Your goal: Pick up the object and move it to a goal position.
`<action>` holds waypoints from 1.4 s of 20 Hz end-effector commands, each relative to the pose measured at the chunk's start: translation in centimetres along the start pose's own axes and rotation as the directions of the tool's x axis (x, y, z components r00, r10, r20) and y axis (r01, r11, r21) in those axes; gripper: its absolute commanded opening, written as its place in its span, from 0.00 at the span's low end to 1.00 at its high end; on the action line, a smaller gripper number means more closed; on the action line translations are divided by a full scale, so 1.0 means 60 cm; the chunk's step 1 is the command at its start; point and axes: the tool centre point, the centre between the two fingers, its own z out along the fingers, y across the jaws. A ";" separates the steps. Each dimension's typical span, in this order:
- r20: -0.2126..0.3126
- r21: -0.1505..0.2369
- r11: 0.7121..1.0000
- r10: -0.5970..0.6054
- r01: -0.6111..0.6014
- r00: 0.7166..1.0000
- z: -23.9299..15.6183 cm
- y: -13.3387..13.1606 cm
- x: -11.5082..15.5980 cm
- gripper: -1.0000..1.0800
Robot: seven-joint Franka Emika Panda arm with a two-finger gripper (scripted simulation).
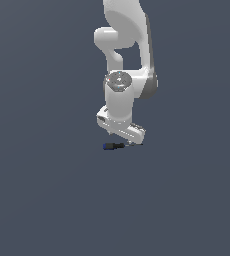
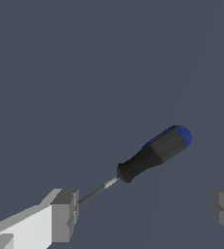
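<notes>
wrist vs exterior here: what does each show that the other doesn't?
Wrist only: the two grey fingertips set wide apart, and the screwdriver in detail, black grip, blue end cap, thin shaft running toward one finger. Exterior only: the white arm standing above the gripper. Both: the screwdriver on the plain grey floor, not gripped.

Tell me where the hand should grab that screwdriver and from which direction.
Probably the handle: it is the thickest part of the screwdriver, which lies flat, so come straight down with the fingers across its width. The open hand now has only the tip of the thin shaft near one finger, so shifting toward the handle looks wise.
</notes>
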 end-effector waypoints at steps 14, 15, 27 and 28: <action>-0.015 0.002 0.918 0.396 -0.396 0.918 0.049 -0.007 -0.021 0.96; -0.016 0.002 0.907 0.420 -0.420 0.907 0.052 -0.008 -0.022 0.96; -0.033 0.013 0.736 0.677 -0.677 0.735 0.085 -0.008 -0.037 0.96; -0.034 0.014 0.721 0.693 -0.693 0.720 0.088 -0.008 -0.038 0.96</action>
